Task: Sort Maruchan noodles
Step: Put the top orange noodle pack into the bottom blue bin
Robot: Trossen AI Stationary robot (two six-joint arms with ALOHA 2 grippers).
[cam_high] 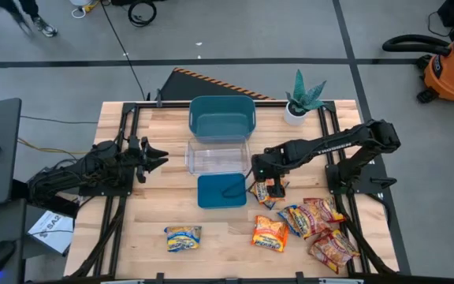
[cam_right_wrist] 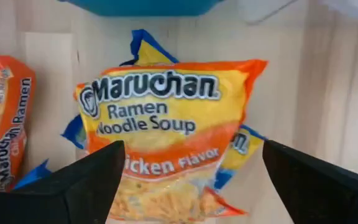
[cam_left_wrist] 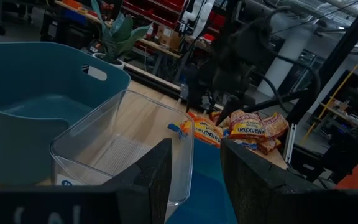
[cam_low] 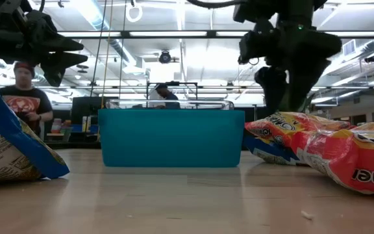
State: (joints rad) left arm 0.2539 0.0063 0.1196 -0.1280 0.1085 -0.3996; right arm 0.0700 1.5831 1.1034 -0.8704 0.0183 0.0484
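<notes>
Several Maruchan packets lie flat on the table's near right part: an orange one (cam_high: pixel 269 233), maroon ones (cam_high: pixel 333 246) and a yellow-with-blue one (cam_high: pixel 183 237) farther left. My right gripper (cam_high: pixel 268 186) hovers open over an orange chicken-flavour packet (cam_right_wrist: pixel 166 143). That packet rests on a yellow-with-blue packet (cam_right_wrist: pixel 143 45) beside the small teal bin (cam_high: pixel 221 191). The open fingers stand on either side of the orange packet, and no touch shows. My left gripper (cam_high: pixel 154 156) waits open at the table's left, pointing at the clear bin (cam_high: pixel 217 156).
A large teal bin (cam_high: pixel 221 118) stands at the far middle, with the clear bin and the small teal bin in a row toward the near edge. A potted plant (cam_high: pixel 300 99) stands at the far right. People show in the room beyond the table (cam_low: pixel 24 97).
</notes>
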